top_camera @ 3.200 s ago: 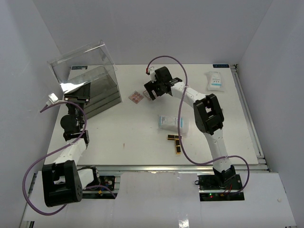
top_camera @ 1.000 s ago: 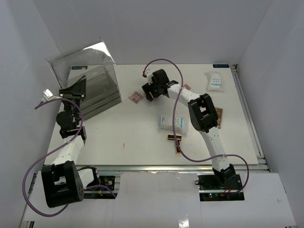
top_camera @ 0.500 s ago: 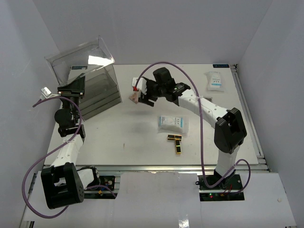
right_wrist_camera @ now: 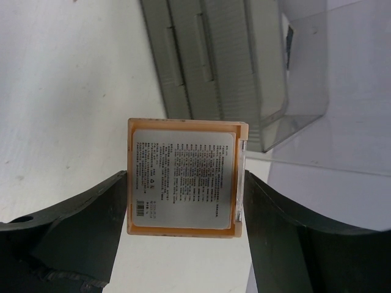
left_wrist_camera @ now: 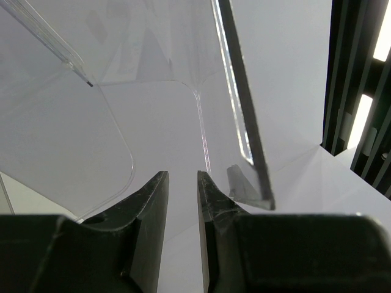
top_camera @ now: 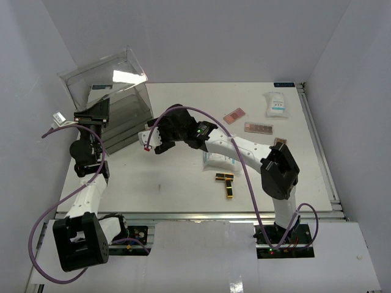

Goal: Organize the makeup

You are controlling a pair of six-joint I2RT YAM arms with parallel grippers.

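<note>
Peach rim, white printed label toward the wrist camera: square palette (right_wrist_camera: 183,165) clamped by two opposite edges in the right gripper (right_wrist_camera: 185,180), jaws spread wide to fit it. Held off the table (top_camera: 159,183), over bare surface just in front of the clear box (top_camera: 125,113), drawers of that box visible beyond the palette in the wrist view.

Further right on the table, well apart from the held piece: pink palette (top_camera: 234,115), long palette (top_camera: 259,127) just beside it, small brown palette (top_camera: 281,141) partly hidden by the right arm's elbow. Far sachet (top_camera: 276,104) near the back right corner. Near sachet (top_camera: 219,160) at mid-table, partly under the right arm. Lipstick tubes (top_camera: 230,191) lying in a T just in front of that sachet, black with gold.

At the left, lid (top_camera: 104,76) of the clear box tilted up and open, propped from below by the left gripper (left_wrist_camera: 181,195), jaws part open with nothing between them.
</note>
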